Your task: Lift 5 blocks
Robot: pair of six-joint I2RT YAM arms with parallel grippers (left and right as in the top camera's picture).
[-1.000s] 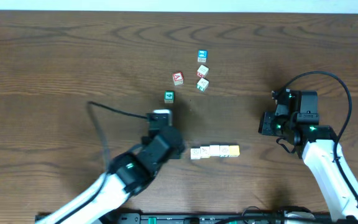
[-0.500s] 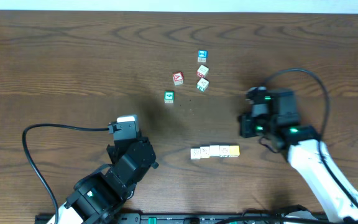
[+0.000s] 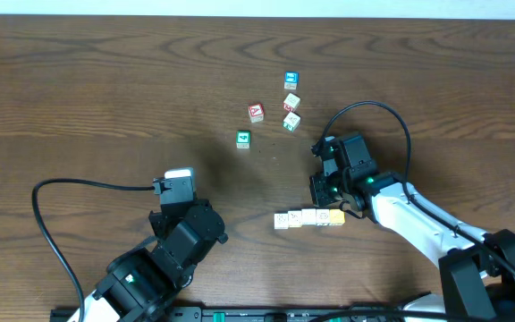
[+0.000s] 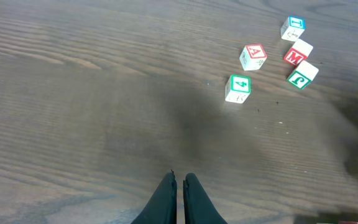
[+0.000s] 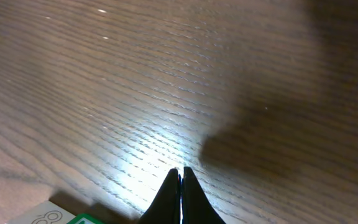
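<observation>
Your five blocks (image 3: pixel 308 217) sit in one tight row on the counter (image 3: pixel 79 89), faces touching, with the yellow block (image 3: pixel 336 216) at one end. The row lies just beside the right fingers (image 5: pixel 180 180) and well apart from the left fingers (image 4: pixel 179 180). Both pairs are pinched together with nothing between them.

Expect small wooden cubes: light, stiff, smooth-faced and likely to skate on the varnished wood. They won't crush, but a loose row will probably buckle in the middle if you squeeze unevenly. To lift all five as one, I'd bear on the two outer end faces, low and square, pressing straight along the line.

Leave the green "4" cube (image 4: pixel 237 88) and red "A" cube (image 4: pixel 252 56) ahead of the left fingers alone.
</observation>
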